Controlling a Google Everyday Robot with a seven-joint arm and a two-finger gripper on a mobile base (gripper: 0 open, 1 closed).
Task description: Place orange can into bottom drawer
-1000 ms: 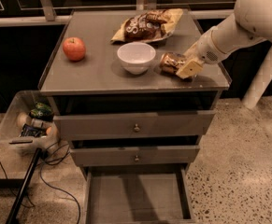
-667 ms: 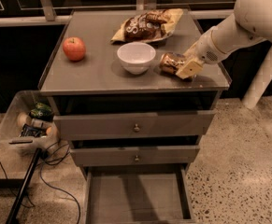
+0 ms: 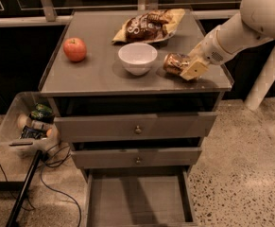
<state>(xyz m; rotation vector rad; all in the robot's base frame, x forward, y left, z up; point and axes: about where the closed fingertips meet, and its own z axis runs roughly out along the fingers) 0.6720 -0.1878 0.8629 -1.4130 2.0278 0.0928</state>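
The orange can (image 3: 173, 63) is tipped on its side at the right of the cabinet top (image 3: 99, 72), just right of the white bowl (image 3: 137, 57). My gripper (image 3: 188, 66) reaches in from the right on the white arm and is shut on the can; a pale finger pad (image 3: 194, 70) lies across its right end. The can rests at or just above the surface. The bottom drawer (image 3: 137, 197) is pulled open below, a shallow tray with a bare grey floor.
A red apple (image 3: 75, 49) sits at the top's left. A brown-and-yellow snack bag (image 3: 149, 25) lies at the back. Two upper drawers with round knobs (image 3: 138, 129) are shut. A bin of items (image 3: 30, 124) and cables stand on the floor at left.
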